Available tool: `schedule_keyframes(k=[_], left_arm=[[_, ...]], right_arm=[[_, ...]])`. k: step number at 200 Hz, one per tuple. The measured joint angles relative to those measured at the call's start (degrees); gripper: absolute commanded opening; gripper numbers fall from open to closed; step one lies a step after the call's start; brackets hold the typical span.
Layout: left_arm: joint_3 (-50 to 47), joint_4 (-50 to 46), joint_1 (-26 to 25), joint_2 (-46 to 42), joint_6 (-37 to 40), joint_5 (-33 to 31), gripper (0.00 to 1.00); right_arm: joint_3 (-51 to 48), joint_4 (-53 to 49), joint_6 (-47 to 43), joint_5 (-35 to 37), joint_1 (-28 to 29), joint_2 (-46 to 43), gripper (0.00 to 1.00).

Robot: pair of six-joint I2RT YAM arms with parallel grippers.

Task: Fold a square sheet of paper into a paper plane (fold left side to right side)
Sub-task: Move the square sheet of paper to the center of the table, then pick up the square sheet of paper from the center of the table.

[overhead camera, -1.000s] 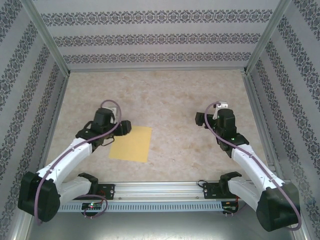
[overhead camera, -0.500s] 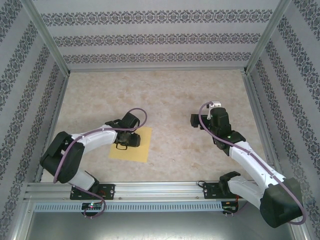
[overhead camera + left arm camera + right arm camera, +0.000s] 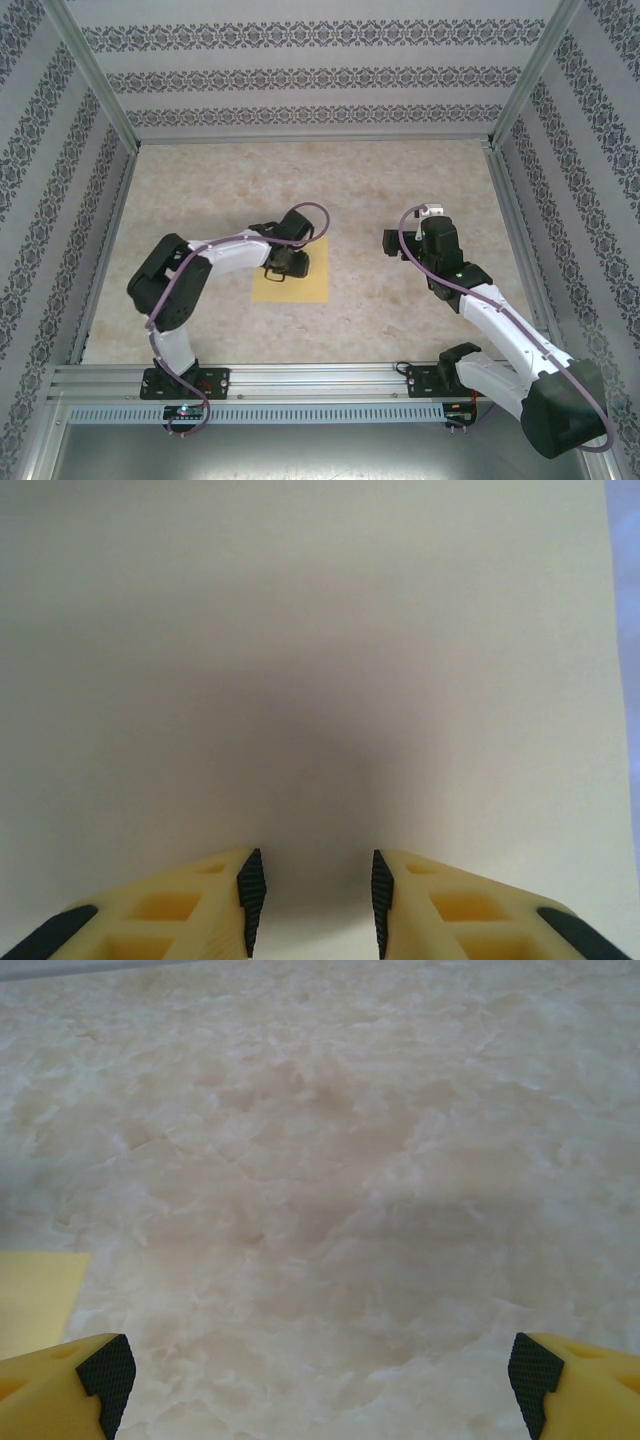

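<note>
**Left pincer down on the sheet, right one standing off**

From above, the square sheet of paper (image 3: 300,290) lies flat and unfolded on the marbled table (image 3: 350,180). The left gripper (image 3: 282,268) sits over the sheet's upper-left part, its arm bent round from the left. The right gripper (image 3: 388,242) hangs to the right of the sheet, clearly apart from it, with its jaws spread wide and nothing in them.

Looking down the left wrist, pale paper runs under and ahead of the fingers, and a thin strip of table shows past the sheet's right edge. The two dark pads (image 3: 250,895) stand a narrow gap apart. I can see nothing caught between them, so I'd call that pincer slightly open and empty.

From the right wrist I see mostly bare table, with one yellow corner of the sheet at the lower left, just beyond the left finger.

The worry is slip. Nothing pins the sheet, so I reckon a push or pinch from the left fingers could skate it across the smooth top, or buckle the thin paper so the crease lands crooked.
</note>
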Motion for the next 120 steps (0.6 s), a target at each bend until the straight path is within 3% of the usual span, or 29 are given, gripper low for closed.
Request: schedule_keyframes(k=[60,95,120], left_arm=[[13.9,1.3,-1.6,10.4,1.2,4.3,0.39],[12.1,2.4,-1.8,8.9,1.2,5.4,0.42],[5.7,2.7,-1.3,2.2,1.0,6.2,0.42]], right_arm=[[0.3,-1.3,1.9,-1.4,0.5,2.1,0.98],[5.2,-3.9,3.4,-4.4,1.7,10.8,0.98],[10.9,-4.8,4.1,-6.6,4.2,19.5,0.98]])
